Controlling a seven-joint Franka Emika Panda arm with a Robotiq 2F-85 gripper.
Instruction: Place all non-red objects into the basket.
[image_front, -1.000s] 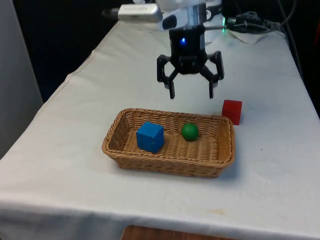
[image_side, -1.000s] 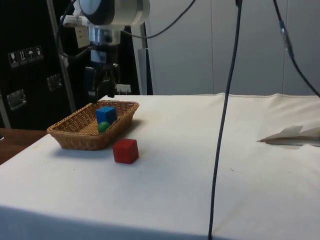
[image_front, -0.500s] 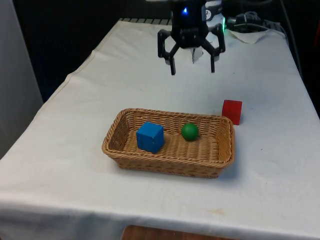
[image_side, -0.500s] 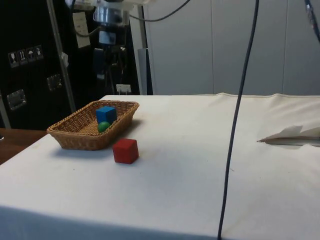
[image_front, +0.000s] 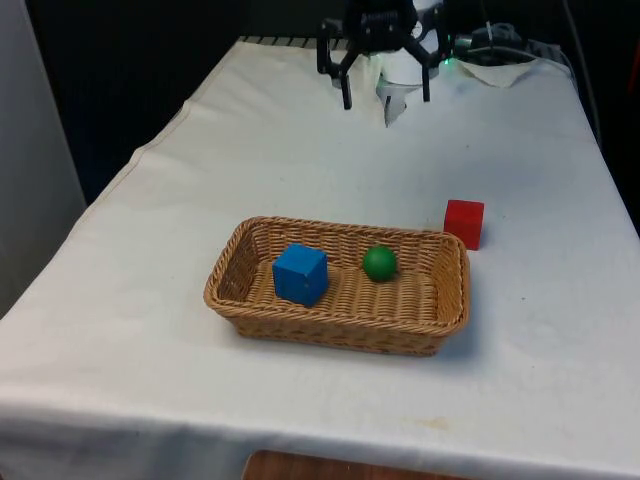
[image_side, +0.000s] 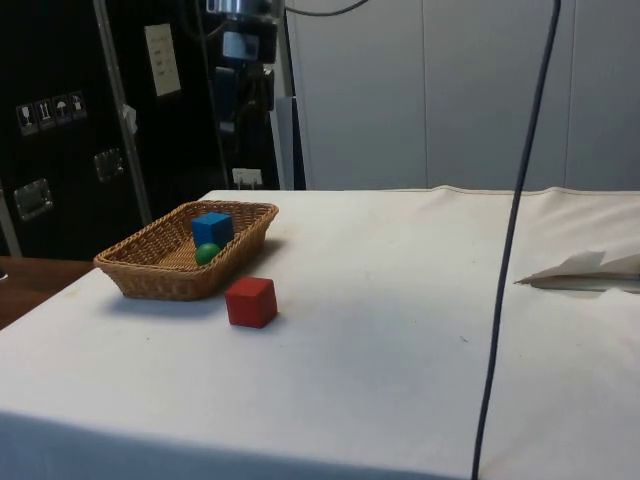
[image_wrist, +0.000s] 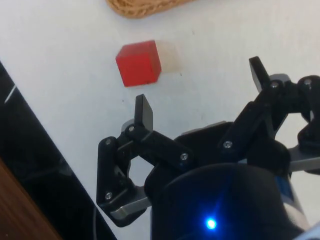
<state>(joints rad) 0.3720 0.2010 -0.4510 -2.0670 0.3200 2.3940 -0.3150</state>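
A woven basket (image_front: 228, 283) (image_side: 135, 275) (image_wrist: 142, 6) sits mid-table. Inside it lie a blue cube (image_front: 299, 273) (image_side: 211, 228) and a green ball (image_front: 379, 263) (image_side: 206, 253). A red cube (image_front: 464, 222) (image_side: 250, 301) (image_wrist: 139, 63) rests on the cloth just outside the basket, toward the front view's right. My gripper (image_front: 385, 97) (image_wrist: 200, 87) hangs high above the basket's far edge, open and empty. In the side view the gripper (image_side: 240, 90) is raised above the basket's far end.
Crumpled white paper (image_side: 590, 270) lies on the cloth at the side view's right. A dark cable (image_side: 512, 230) hangs down in front of the side camera. Cables and a paper scrap (image_front: 495, 55) lie at the table's far end.
The open gripper has risen and drawn back slightly, still near the basket's far edge. The cubes, ball and basket have not moved.
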